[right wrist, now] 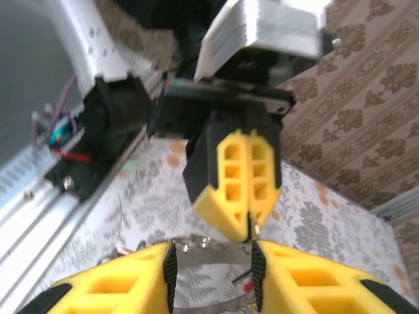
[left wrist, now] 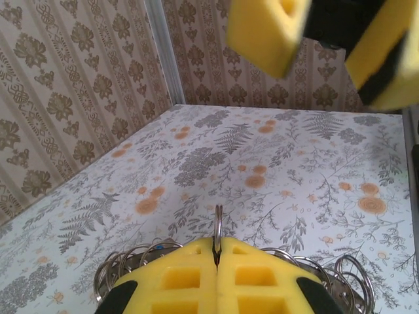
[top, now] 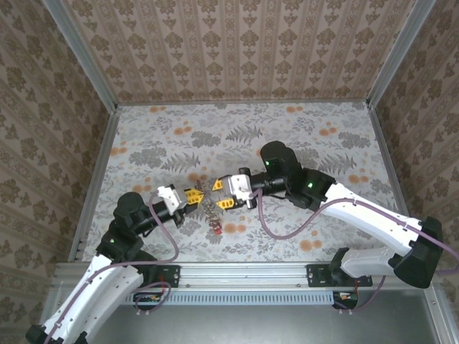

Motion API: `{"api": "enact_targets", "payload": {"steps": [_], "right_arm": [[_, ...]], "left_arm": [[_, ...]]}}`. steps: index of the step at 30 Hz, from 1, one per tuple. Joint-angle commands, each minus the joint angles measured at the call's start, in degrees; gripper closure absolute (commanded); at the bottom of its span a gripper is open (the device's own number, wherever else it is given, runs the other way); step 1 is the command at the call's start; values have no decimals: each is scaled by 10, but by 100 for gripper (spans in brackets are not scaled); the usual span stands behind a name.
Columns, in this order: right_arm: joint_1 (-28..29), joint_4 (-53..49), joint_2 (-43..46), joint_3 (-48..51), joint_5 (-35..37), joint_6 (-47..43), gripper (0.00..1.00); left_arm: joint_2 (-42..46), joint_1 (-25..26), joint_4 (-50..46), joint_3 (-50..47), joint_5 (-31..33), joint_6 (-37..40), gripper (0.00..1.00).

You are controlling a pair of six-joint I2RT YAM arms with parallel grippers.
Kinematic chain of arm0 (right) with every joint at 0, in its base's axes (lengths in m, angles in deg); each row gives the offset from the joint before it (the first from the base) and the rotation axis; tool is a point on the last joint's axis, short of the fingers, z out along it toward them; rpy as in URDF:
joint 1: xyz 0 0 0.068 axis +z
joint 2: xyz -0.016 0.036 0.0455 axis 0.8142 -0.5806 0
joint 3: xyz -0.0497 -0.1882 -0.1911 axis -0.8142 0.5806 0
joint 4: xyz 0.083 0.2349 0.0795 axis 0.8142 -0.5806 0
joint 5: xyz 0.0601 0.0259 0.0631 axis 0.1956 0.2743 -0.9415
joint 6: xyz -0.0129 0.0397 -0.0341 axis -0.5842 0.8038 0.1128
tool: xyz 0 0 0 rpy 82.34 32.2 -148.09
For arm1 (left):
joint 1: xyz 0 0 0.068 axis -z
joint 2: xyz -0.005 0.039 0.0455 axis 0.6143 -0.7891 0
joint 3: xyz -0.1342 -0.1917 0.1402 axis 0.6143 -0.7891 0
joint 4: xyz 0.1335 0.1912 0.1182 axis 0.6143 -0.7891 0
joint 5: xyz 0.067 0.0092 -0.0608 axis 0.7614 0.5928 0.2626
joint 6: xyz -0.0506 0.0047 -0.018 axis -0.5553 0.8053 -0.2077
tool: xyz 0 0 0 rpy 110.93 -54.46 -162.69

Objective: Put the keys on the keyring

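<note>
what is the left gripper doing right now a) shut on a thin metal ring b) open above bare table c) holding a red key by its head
a: the left gripper has its yellow fingers pressed together, a thin metal ring sticking up from the seam.

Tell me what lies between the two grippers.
The bunch of keys and rings, pinched by the left gripper and facing the open right gripper, in the top view.
</note>
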Motion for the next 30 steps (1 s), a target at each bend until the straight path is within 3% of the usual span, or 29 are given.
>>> {"api": "enact_targets", "payload": {"steps": [1, 5, 9, 17, 30], "right_arm": [[12, -75, 11, 5, 62, -203, 57], [28, -62, 10, 8, 121, -283, 54], [52, -51, -2, 5, 148, -350, 61], [100, -50, -29, -15, 181, -420, 64], [132, -77, -53, -39, 255, -498, 68]], "left_arm": [[9, 1, 40, 12, -43, -19, 100], [-14, 1, 22, 26, -67, -25, 100], [-22, 2, 19, 33, -78, -26, 100], [-24, 2, 19, 36, -79, -35, 100], [-21, 2, 15, 30, -92, -41, 100]]}}
